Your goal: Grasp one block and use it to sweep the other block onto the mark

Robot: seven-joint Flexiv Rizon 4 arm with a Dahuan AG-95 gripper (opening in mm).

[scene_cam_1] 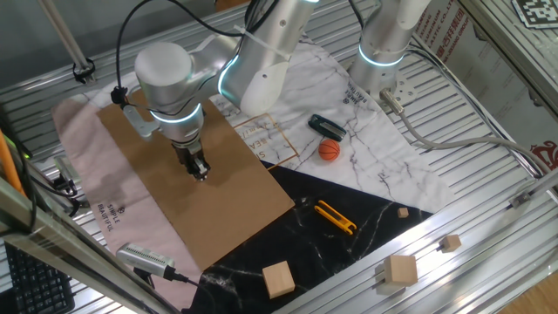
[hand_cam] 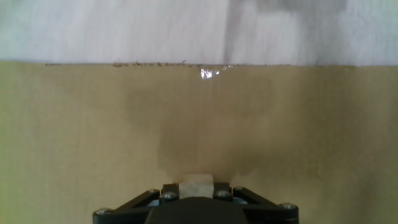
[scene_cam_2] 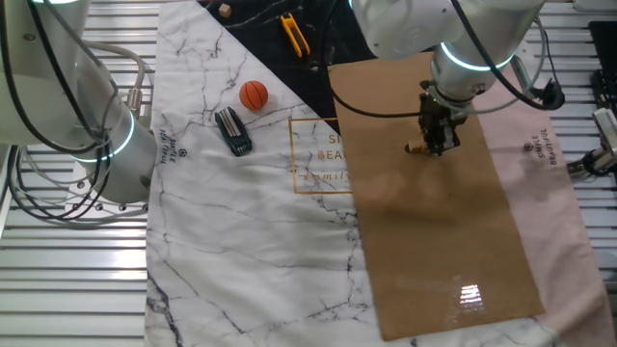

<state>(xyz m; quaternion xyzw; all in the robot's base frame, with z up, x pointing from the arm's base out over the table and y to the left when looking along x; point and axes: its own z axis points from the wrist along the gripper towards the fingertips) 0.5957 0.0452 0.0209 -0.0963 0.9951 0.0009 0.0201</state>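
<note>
One tiny tan block (hand_cam: 196,184) sits pinched between the jaws of the gripper (scene_cam_1: 200,171), seen in the hand view as a pale cube at the fingertips, so the hand is closed on it and hangs low over the brown cardboard (scene_cam_1: 235,209). Outward from the fingers, the other fixed view shows a small tan speck, the held block (scene_cam_2: 411,148) itself, sticking out from the gripper on its left in that picture, towards the marble cloth (scene_cam_2: 222,231). The mark cannot be made out in any view; it may be hidden under the hand. My guess is the sweep direction depends on finding that dot first
</note>
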